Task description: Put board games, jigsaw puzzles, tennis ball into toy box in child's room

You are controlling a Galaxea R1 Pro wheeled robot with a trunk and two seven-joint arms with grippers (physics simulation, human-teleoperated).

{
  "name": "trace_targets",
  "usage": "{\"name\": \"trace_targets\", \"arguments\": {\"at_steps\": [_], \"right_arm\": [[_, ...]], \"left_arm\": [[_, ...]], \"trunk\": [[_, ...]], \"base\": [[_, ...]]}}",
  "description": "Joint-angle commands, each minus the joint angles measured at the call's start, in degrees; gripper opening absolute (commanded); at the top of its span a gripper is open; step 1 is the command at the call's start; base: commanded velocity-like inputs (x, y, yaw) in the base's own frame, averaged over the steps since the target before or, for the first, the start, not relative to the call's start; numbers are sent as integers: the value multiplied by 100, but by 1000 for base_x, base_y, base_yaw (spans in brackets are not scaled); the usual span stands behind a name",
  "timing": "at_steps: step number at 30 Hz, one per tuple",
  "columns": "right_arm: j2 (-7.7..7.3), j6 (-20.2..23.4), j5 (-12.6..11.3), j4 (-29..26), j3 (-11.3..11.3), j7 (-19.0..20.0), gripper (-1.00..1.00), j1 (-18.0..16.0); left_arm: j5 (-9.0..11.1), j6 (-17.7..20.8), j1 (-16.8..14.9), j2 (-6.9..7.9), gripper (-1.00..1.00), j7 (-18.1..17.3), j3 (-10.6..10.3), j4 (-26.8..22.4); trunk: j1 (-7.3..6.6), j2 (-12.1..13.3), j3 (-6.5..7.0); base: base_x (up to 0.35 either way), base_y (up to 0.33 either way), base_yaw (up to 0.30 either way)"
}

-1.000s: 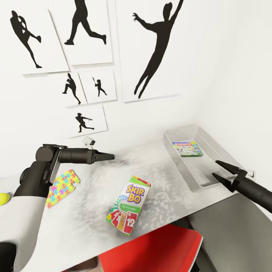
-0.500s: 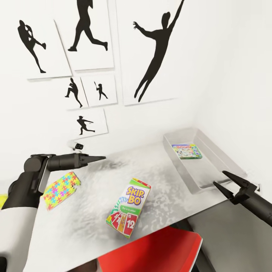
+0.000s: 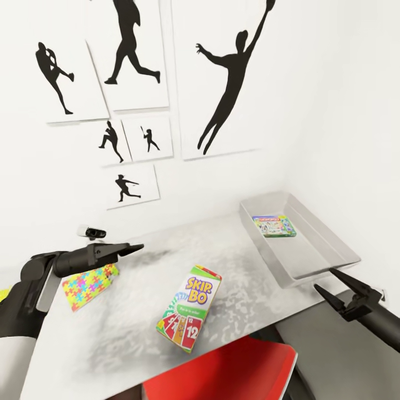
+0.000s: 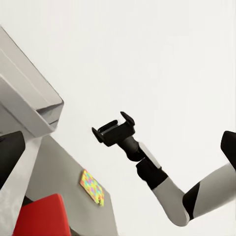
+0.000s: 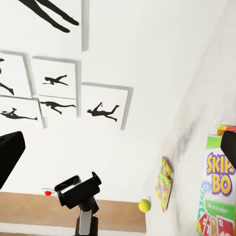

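Observation:
The SKIP-BO board game (image 3: 189, 308) lies on the table (image 3: 133, 322) near its front edge. A MONOPOLY board game (image 3: 274, 226) rests inside the grey toy box (image 3: 314, 250) at the table's right end. One jigsaw puzzle (image 3: 89, 280) lies at the left, just below my left gripper (image 3: 136, 246), whose fingers (image 4: 10, 160) are spread and empty. The tennis ball (image 5: 144, 205) sits left of that puzzle, at the view's left edge. My right gripper (image 3: 324, 279) hangs open and empty off the toy box's near corner. Another jigsaw puzzle (image 4: 92, 187) lies on a grey surface past the toy box.
A red chair (image 3: 222, 372) is tucked under the table's front edge. White walls with black sports silhouettes (image 3: 228, 83) close off the back and the right. A lower grey unit (image 3: 328, 355) adjoins the table on the right.
My left gripper has drawn back leftward over the table. My right gripper has pulled back from the toy box toward its near corner. The head view has shifted slightly.

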Motion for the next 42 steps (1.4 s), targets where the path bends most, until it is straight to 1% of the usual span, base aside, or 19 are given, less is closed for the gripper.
{"name": "trace_targets", "arguments": {"at_steps": [1, 2, 4, 6, 8, 9, 11, 14, 15, 17, 21, 25, 28, 29, 33, 38, 42], "right_arm": [[12, 19, 54, 0, -3, 95, 100, 5], [21, 19, 55, -1, -1, 109, 100, 9], [86, 19, 62, -2, 1, 140, 100, 19], [157, 19, 86, -3, 2, 152, 100, 27], [217, 19, 117, -3, 1, 157, 100, 49], [276, 19, 154, -3, 0, 159, 100, 89], [338, 19, 199, -3, 8, 157, 100, 143], [382, 19, 233, -3, 25, 150, 100, 178], [389, 19, 238, -3, 28, 149, 100, 182], [406, 19, 250, -3, 26, 151, 100, 198], [419, 19, 256, -2, 26, 151, 100, 213], [434, 19, 264, 13, 36, 135, 100, 217], [513, 19, 312, 19, 32, 133, 100, 218], [557, 19, 360, 20, 26, 134, 100, 219], [618, 19, 515, 22, 11, 141, 100, 219], [632, 19, 599, 23, -13, 167, 100, 219], [637, 19, 606, 23, -14, 160, 100, 219]], "left_arm": [[11, 48, 116, 8, 100, -22, 69, -6], [15, 43, 168, 9, 100, -22, 116, -8], [25, 22, 339, 10, 100, -22, 289, -10], [31, -21, 476, 9, 100, -22, 365, -16], [35, -84, 585, 8, 100, -22, 397, -20], [36, -172, 701, 7, 100, -22, 417, -23], [39, -298, 826, 9, 100, -22, 442, -23], [48, -374, 913, 22, 100, -22, 468, -102], [57, -381, 931, 27, 100, -22, 485, -136], [130, -383, 981, 36, 100, -22, 598, -247], [202, -382, 1016, 20, 100, -22, 669, -374], [221, -382, 1039, 17, 100, -22, 689, -418], [230, -382, 1095, 28, 100, -22, 717, -442], [232, -382, 1119, 33, 100, -22, 727, -466], [235, -382, 1156, 35, 100, -22, 739, -520], [236, -382, 1167, 27, 100, -22, 730, -559], [236, -382, 1169, 25, 100, -22, 730, -562]], "trunk": [[4, -10, 0], [4, -10, 10], [4, -10, 29], [4, -10, 48], [4, -10, 67], [4, -10, 76], [4, -10, 95], [4, -10, 124], [4, -10, 133], [4, -10, 153], [4, -10, 191], [4, -10, 229], [4, -10, 255], [4, -10, 259], [4, -10, 270], [4, -10, 272], [4, -10, 273]], "base": [[0, 0, 0], [0, 0, 0], [0, 0, 0], [0, 0, 0], [0, 0, 0], [0, 0, 0], [0, 0, 0], [0, 0, 0], [0, 0, 0], [0, 0, 0], [0, 0, 0], [0, 0, 0], [0, 0, 0], [0, 0, 0], [0, 0, 0], [0, 0, 0], [0, 0, 0]]}}
